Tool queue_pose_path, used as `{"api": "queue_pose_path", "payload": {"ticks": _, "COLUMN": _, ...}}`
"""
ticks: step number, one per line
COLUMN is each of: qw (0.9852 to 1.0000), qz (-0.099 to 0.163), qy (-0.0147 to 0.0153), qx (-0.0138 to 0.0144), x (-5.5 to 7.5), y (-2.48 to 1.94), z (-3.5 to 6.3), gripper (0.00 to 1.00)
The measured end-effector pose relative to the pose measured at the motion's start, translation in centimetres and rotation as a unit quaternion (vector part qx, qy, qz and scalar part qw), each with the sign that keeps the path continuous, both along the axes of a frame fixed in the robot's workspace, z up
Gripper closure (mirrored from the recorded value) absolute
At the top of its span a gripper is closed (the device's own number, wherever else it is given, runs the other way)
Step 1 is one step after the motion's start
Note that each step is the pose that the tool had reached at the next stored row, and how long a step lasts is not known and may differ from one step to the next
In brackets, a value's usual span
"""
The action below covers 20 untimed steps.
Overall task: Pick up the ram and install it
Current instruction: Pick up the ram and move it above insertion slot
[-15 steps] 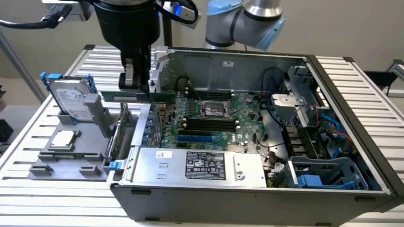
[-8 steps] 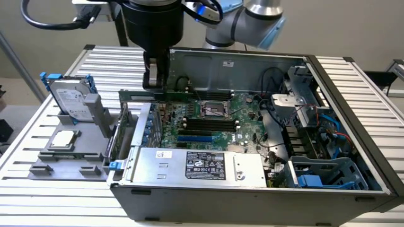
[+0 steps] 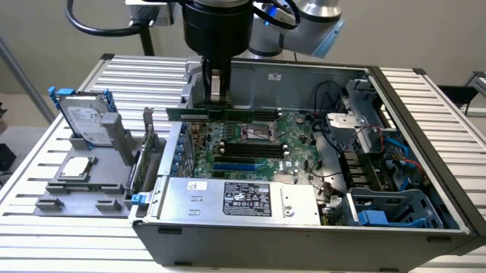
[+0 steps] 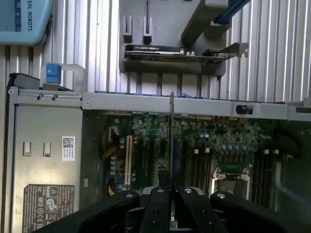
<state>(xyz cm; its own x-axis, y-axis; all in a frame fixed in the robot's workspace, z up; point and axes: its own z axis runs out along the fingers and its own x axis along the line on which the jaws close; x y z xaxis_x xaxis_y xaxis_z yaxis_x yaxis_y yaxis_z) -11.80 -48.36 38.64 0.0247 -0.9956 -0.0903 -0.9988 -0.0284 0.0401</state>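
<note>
Slatted table (image 3: 144,71) carries open computer case (image 3: 304,242). Motherboard (image 3: 262,154) lies flat inside case. Gripper (image 3: 218,101) hangs above motherboard, fingers clamped on ram (image 3: 254,114). Ram held on edge, long side level, over motherboard, one end out over case wall.

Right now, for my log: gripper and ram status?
Gripper shut on the ram. Ram above the motherboard, not seated. Nothing seen blocking.
</note>
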Motion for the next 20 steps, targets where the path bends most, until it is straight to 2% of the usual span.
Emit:
{"api": "queue_pose_path", "payload": {"ticks": 5, "qw": 1.0, "qz": 0.0, "qy": -0.0001, "qx": 0.0001, "x": 1.0, "y": 0.85, "z": -0.02, "gripper": 0.87}}
{"api": "queue_pose_path", "payload": {"ticks": 13, "qw": 1.0, "qz": 0.0, "qy": -0.0001, "qx": 0.0001, "x": 2.2, "y": 2.61, "z": -0.34, "gripper": 0.87}}
{"api": "queue_pose_path", "payload": {"ticks": 20, "qw": 1.0, "qz": 0.0, "qy": 0.0, "qx": 0.0, "x": 4.7, "y": 3.39, "z": -0.86, "gripper": 0.87}}
